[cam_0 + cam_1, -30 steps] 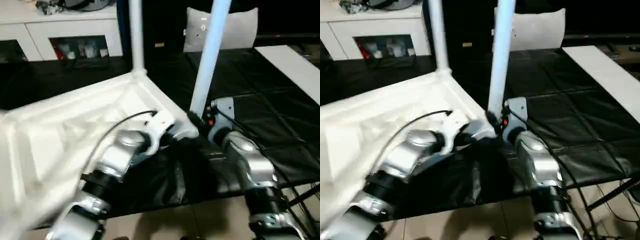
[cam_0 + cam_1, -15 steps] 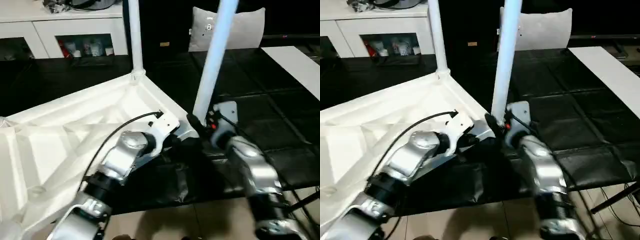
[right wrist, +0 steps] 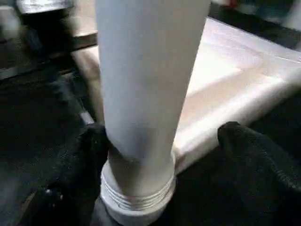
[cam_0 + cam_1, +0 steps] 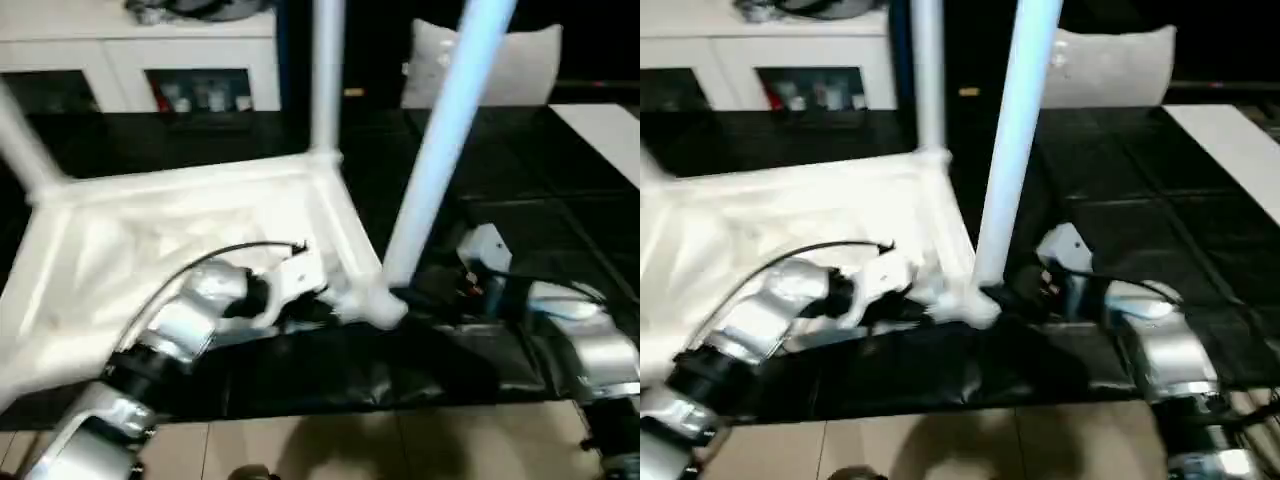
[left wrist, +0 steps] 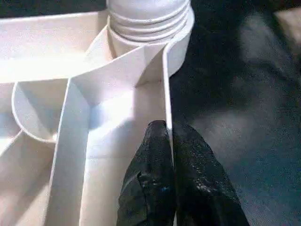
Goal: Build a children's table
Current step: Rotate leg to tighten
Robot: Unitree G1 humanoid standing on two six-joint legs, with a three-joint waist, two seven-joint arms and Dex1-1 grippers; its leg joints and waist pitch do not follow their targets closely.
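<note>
We are letting go of the near leg (image 4: 440, 160) with our right hand (image 3: 160, 141): a second ago its fingers were closed against the base of the tube, and now they are standing wide apart, one black finger (image 3: 94, 155) on each side of the leg with a clear gap on the far side. The tabletop (image 4: 180, 230) is also lying differently in the head view, its long side now running more squarely across, with a third leg (image 4: 25, 150) coming into sight at 9 o'clock; little of that is the camera swinging, so we are reading it as the top itself turning.

For the task, we are judging that this leg is now standing in its corner socket (image 4: 375, 300) on its own, so the screwing-in of this one looks finished or close to it, and one corner may still be waiting.

Our left hand (image 5: 167, 141) is pinched shut on the thin rim of the tabletop, turning it by a grip just short of the socket. The top is lying ribbed side up on the black worktop (image 4: 520, 220), with the far leg (image 4: 325, 80) rising at 12 o'clock from the left hand and the near leg at about 2 o'clock. The right hand is sitting at 3 o'clock of that near socket, level with it.
</note>
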